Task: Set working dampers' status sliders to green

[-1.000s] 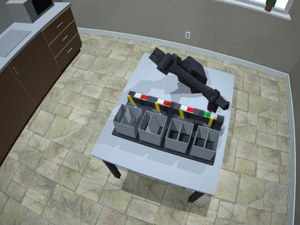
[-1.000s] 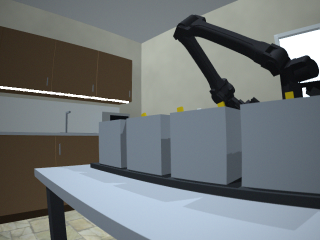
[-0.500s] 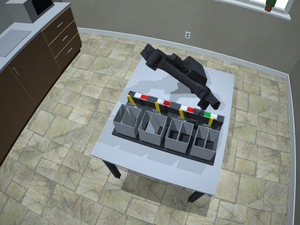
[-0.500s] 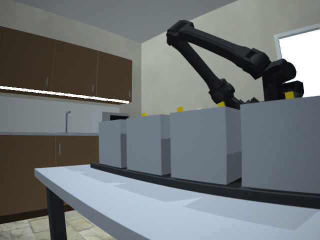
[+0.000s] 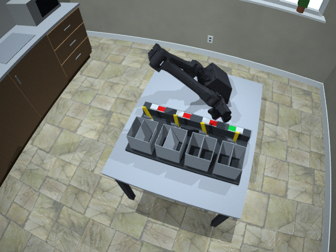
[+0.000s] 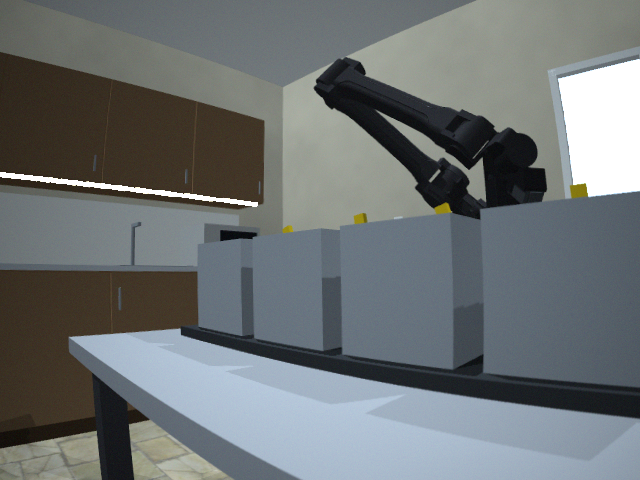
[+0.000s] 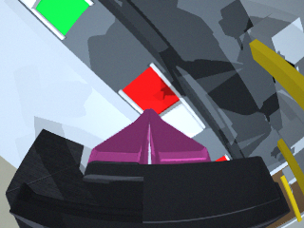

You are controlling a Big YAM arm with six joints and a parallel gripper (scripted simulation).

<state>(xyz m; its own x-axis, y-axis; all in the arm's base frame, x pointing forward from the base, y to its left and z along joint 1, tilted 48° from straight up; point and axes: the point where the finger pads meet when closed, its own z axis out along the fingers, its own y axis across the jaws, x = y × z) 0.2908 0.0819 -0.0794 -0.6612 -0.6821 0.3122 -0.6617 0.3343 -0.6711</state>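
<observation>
Four grey open-topped dampers stand in a row: far left [image 5: 147,147], second [image 5: 167,154], third [image 5: 197,161] and far right [image 5: 226,171]. The blades in the left two look slanted; those in the right two stand edge-on. Each has a yellow lever, such as the third one's [image 5: 203,128]. On the dark slider bar, the far-left window [image 5: 161,108], second window [image 5: 186,115] and third window [image 5: 213,123] [image 7: 148,91] show red. The far-right window [image 5: 232,128] [image 7: 63,15] shows green. My gripper [image 7: 149,115] is shut and empty, with its magenta fingertips near the third slider's red window.
The dampers stand on a dark base strip [image 6: 413,380] on the pale table [image 5: 168,180]. The levers rise between the slider bar and the dampers. The arm's black base stands behind the bar. A kitchen counter is off to the left.
</observation>
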